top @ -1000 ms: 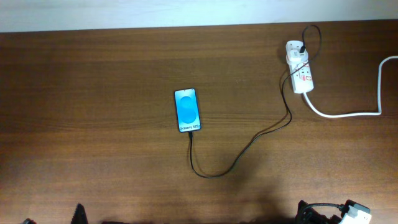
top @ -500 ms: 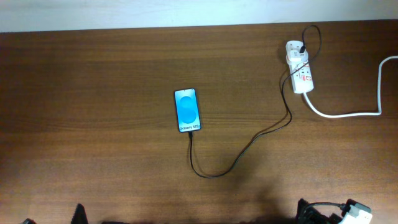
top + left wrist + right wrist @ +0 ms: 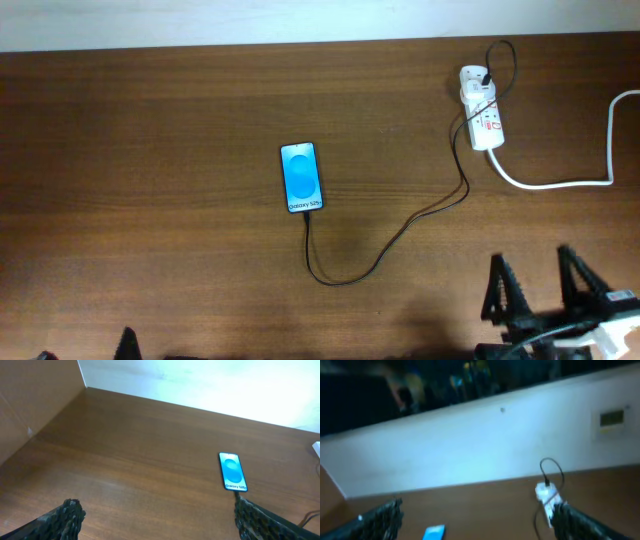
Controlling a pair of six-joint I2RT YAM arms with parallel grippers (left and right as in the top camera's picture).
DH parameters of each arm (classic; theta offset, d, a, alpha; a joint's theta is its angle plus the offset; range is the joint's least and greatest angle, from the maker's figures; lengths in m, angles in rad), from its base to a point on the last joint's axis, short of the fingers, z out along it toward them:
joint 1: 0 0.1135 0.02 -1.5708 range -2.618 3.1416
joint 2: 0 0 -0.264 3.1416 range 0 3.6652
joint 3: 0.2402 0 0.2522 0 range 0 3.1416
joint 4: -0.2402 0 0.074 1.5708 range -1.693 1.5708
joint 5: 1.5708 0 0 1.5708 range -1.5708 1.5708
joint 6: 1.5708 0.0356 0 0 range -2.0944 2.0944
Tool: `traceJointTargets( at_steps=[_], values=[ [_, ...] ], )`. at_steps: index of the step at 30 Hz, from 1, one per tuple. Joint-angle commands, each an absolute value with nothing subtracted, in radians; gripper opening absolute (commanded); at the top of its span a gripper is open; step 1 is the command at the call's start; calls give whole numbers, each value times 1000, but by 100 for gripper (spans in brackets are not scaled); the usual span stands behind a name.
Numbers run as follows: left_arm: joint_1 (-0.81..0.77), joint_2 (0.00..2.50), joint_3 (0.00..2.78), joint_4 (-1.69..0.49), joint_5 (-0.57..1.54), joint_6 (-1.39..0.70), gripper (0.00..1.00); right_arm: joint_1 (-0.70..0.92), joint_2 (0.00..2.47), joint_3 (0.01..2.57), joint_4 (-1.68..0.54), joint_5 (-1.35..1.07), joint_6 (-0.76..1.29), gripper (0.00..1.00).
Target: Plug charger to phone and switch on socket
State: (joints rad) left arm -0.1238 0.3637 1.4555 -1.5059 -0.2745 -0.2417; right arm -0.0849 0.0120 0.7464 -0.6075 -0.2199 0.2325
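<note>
We see the blue-screened phone [image 3: 302, 178], thin black charger [image 3: 400, 232] at its near end, while our left gripper [image 3: 157, 512] and right gripper [image 3: 535, 275] gape empty.

Bare brown wooden worktop [image 3: 150, 150] lies open at 9 and 12 o'clock of the slim black-framed, blue-screened phone [image 3: 302, 178]. From its 6 o'clock end a thin black cable [image 3: 340, 283] loops toward 2 o'clock, crossing the way to the white oblong power strip [image 3: 483, 118]. A thick white cord [image 3: 560, 184] trails off at the strip's 4 o'clock.
</note>
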Motion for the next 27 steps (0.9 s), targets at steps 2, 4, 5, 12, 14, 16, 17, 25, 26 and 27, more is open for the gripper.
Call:
traceJointTargets(
  at_steps=[2, 4, 5, 12, 14, 16, 17, 25, 26, 27],
  values=[
    [-124, 369, 1456, -1505, -284, -226, 99, -78, 4, 561, -365, -308, 157, 98],
    [-124, 369, 1456, -1505, -285, -226, 99, -78, 4, 470, -249, -354, 157, 98],
    [-124, 369, 1456, -1505, -285, -226, 99, -78, 4, 426, -198, -371, 157, 98],
    [-124, 369, 1456, -1505, -285, -226, 99, -21, 4, 258, -91, -275, 158, 98],
    [-124, 369, 1456, -1505, -285, -226, 99, -12, 4, 229, -83, -217, 168, 98],
    [-124, 369, 1456, -1505, -285, -226, 99, -12, 4, 197, -51, -179, 173, 98],
    [-124, 369, 1456, -1505, -285, -226, 99, -12, 4, 178, -27, -170, 173, 98],
    [-124, 369, 1456, -1505, -285, -226, 99, -12, 4, 11, 189, -156, 204, 98],
    [-124, 369, 1456, -1505, -284, -226, 99, -12, 4, 6, 186, -142, 207, 98],
    [-124, 369, 1456, -1505, -285, -226, 99, -13, 4, 6, 170, -120, 219, 98]
  ],
)
